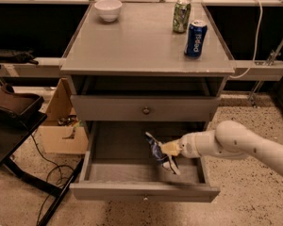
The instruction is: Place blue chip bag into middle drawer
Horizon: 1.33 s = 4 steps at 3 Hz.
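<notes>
The blue chip bag (156,150), dark-blue crinkled foil with white print, hangs tilted over the right part of the open middle drawer (108,173). My gripper (167,149) reaches in from the right on a white arm and is shut on the bag's right side, holding it just above the drawer's grey tray. The drawer is pulled fully out, with its small round knob at the front bottom edge. The drawer front above it (144,108), with a brass knob, is closed.
On the cabinet top stand a white bowl (108,9), a green can (181,15) and a blue Pepsi can (195,38). A cardboard box (61,124) sits on the floor to the left, beside a black stand (14,112) and cables.
</notes>
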Available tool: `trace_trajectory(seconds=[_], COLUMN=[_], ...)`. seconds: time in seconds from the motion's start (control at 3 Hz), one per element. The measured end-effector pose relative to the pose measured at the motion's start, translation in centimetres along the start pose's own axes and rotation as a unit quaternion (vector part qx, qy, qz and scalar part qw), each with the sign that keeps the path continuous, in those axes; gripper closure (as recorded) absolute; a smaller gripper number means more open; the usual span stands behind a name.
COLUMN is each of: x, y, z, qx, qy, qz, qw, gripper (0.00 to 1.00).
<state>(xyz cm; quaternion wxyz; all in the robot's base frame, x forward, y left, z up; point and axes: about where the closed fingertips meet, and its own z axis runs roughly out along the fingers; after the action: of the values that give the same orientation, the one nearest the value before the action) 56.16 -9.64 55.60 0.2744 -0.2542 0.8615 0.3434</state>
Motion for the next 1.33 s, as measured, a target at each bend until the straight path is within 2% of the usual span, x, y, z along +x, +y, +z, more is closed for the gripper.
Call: trace_trajectory(seconds=[0.33,1.0,1.33], x=[1.74,2.04,2.04], y=[-2.80,-2.49,-2.48], z=[5.73,5.80,5.80], qx=[-0.036,-0.037,-0.037], qy=[-0.016,-0.012,-0.012], qz=[0.004,0.007,0.007], qw=[0.9992,0.9992,0.9992], gripper=[0.97,0.51,0.20])
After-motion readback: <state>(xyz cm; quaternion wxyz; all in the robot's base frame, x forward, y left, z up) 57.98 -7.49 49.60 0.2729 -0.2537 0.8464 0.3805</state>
